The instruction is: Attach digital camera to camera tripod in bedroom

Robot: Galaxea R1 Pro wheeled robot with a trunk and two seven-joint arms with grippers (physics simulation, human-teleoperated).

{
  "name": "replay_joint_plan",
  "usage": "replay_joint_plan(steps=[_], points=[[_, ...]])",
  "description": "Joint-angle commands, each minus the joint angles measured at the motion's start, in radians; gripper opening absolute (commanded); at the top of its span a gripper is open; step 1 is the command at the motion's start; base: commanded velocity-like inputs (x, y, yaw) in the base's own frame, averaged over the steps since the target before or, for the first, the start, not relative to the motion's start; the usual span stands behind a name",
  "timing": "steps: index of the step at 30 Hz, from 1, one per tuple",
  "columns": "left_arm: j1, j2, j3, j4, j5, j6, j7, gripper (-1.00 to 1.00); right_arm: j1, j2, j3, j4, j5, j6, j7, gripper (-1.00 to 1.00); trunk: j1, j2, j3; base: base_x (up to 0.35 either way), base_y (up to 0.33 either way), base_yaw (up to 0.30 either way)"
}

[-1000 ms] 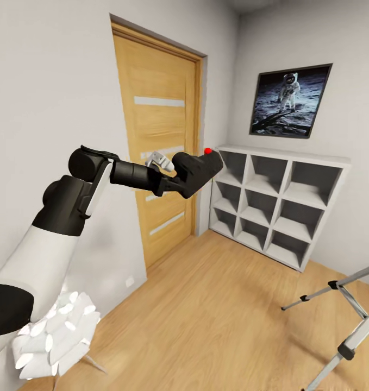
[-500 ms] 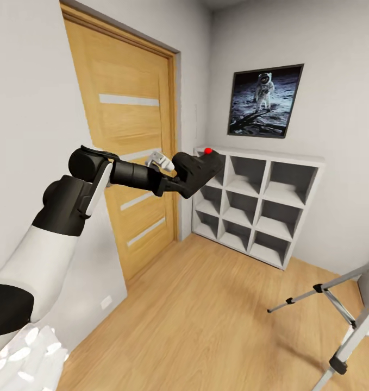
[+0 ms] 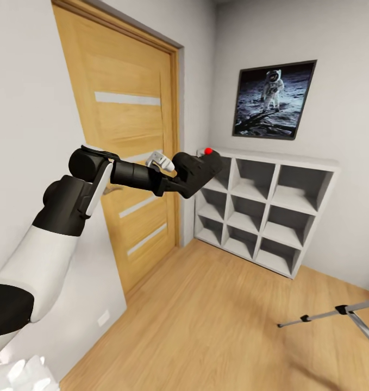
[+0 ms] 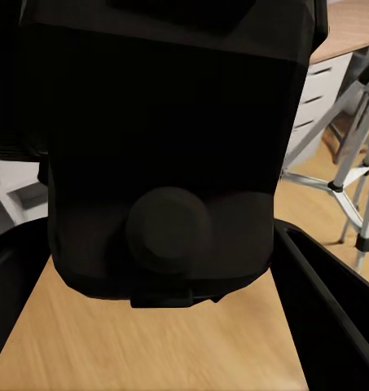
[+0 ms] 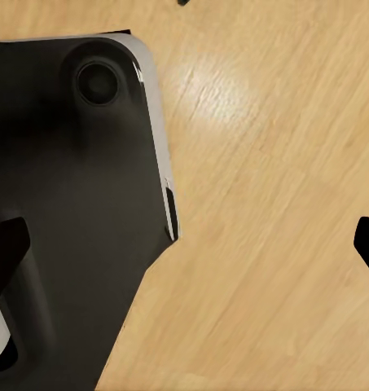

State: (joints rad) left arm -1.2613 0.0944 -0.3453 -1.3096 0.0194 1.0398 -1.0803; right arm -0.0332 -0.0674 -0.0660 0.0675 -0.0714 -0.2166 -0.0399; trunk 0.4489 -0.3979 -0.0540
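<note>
Overhead, pale walls, wood plank floor point(image 3: 206, 315) (bare), white cube shelf point(image 3: 266, 209), door point(image 3: 135, 163)

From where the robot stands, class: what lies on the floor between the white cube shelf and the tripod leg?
In the head view, nothing: bare wood plank floor separates the white cube shelf from the tripod leg.

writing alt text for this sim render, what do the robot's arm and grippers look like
The left arm has a smooth white shell on its upper part, with a black band near the shoulder, then rounded matte-black joints and a slim black forearm. A small light-grey bracket sits near the wrist. The left gripper has two flat black fingers. The right gripper shows black fingertips.
</note>
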Motion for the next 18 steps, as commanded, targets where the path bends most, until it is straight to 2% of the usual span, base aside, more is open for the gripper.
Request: replay_joint_plan(steps=[1, 8, 18], points=[[-0.001, 0.001, -0.001, 0.000, 0.003, 0.007, -0.001, -1.00, -0.002, 0.000, -0.006, 0.005, -0.005, -0.009, 0.002, 1.00, 0.001, -0.002, -0.002, 0.289, 0.199, 0.000], [-0.001, 0.001, -0.001, 0.000, 0.003, 0.007, -0.001, -1.00, -0.002, 0.000, -0.007, 0.005, -0.005, -0.009, 0.002, 1.00, 0.001, -0.002, -0.002, 0.249, 0.192, 0.000], [-0.001, 0.000, -0.001, 0.000, 0.002, 0.007, -0.001, -1.00, -0.002, 0.000, -0.006, 0.005, -0.005, -0.009, 0.002, 1.00, 0.001, -0.002, -0.002, 0.035, 0.026, -0.001]])
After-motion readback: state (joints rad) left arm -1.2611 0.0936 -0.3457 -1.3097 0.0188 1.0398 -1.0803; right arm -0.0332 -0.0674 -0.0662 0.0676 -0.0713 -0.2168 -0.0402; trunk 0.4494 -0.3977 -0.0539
